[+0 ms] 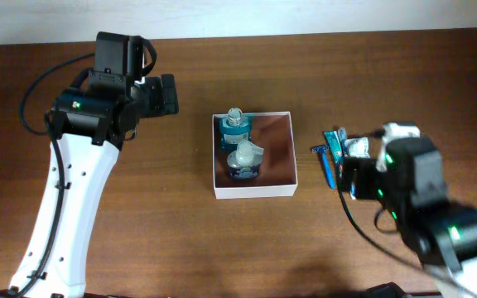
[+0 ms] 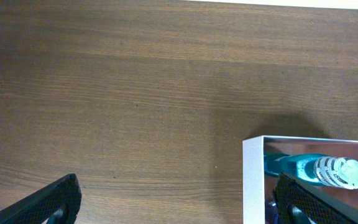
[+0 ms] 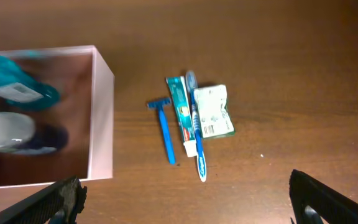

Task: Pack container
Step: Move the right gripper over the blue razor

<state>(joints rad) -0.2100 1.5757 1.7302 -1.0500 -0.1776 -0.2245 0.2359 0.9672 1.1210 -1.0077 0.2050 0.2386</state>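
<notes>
Far left: left gripper [image 1: 166, 93], jaws spread wide, empty, held level over bare table [image 1: 180, 236]. Mid-table: container [image 1: 253, 191], two bottles [image 1: 243, 153] inside. Looks light, thin card, easily dented; best pinched at a wall's rim. Right: right gripper [image 3: 185, 208], jaws wide, angled down over loose toiletries [image 3: 194, 118].

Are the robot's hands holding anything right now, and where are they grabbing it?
Nothing is held. The left gripper and the right gripper are both open, with nothing between their fingers.
</notes>
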